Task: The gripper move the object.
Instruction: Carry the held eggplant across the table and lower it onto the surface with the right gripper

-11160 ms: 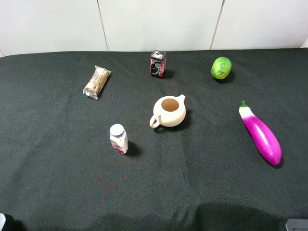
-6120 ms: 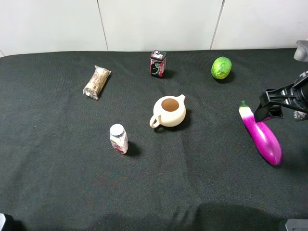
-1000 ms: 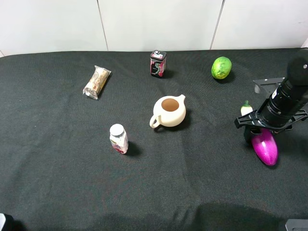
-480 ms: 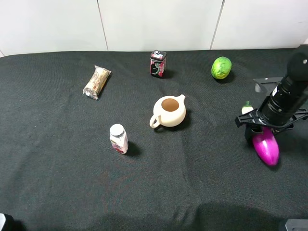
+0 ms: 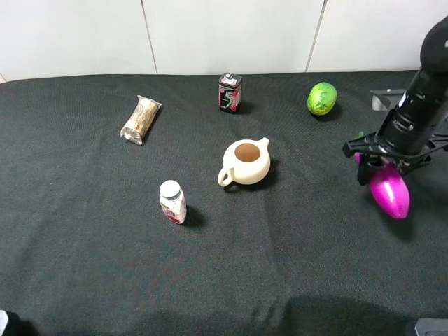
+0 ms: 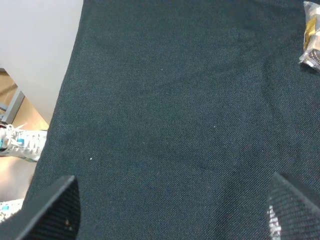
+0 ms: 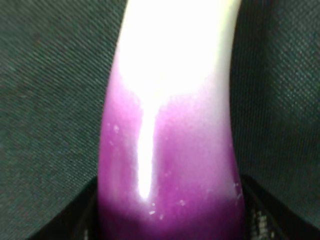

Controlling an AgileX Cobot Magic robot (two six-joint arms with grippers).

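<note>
The right end effector (image 5: 381,166), clamped across the glossy eggplant (image 5: 390,196) just past its white neck, likely holds something light, rigid and slippery.

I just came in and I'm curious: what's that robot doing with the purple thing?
The right gripper is shut on the toy eggplant, pinching it near its white neck. The eggplant seems to hang just above the black cloth, over on the right side. The left gripper is open over bare cloth and holds nothing. The teapot, the green fruit, the little bottle, the tin and the wrapped snack sit untouched.
</note>
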